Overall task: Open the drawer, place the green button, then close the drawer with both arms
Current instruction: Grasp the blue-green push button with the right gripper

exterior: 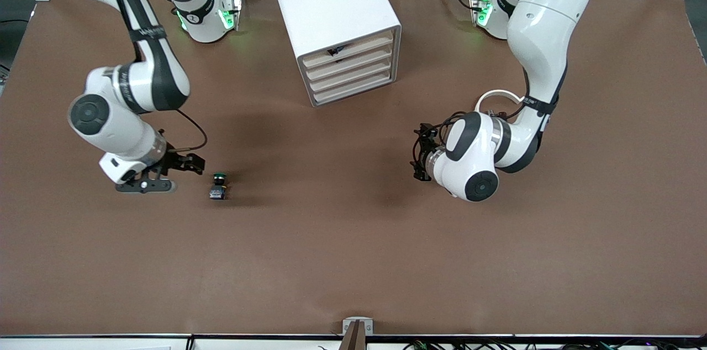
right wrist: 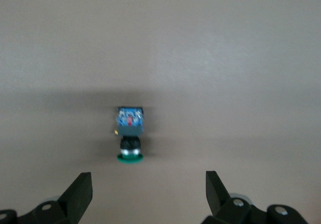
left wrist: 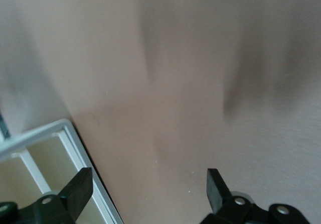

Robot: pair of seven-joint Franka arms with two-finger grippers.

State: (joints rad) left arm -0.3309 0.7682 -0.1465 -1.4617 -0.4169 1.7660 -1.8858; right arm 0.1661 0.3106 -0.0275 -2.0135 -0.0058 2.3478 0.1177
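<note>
green-capped button point(exterior: 217, 186) lies on its side on brown table point(exterior: 353, 261), toward right arm's end. right gripper point(exterior: 190, 165) just beside it, fingers spread, nothing held. left gripper point(exterior: 418, 151) low over table, fingers apart, empty. white cabinet point(exterior: 334, 19) farther back, drawer point(exterior: 349, 52) shut.

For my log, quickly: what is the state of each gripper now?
Left gripper: open, holding nothing, near the cabinet.
Right gripper: open, empty, beside the button.

One cabinet point(exterior: 334, 21), four drawers point(exterior: 349, 67), one button point(exterior: 218, 186).
</note>
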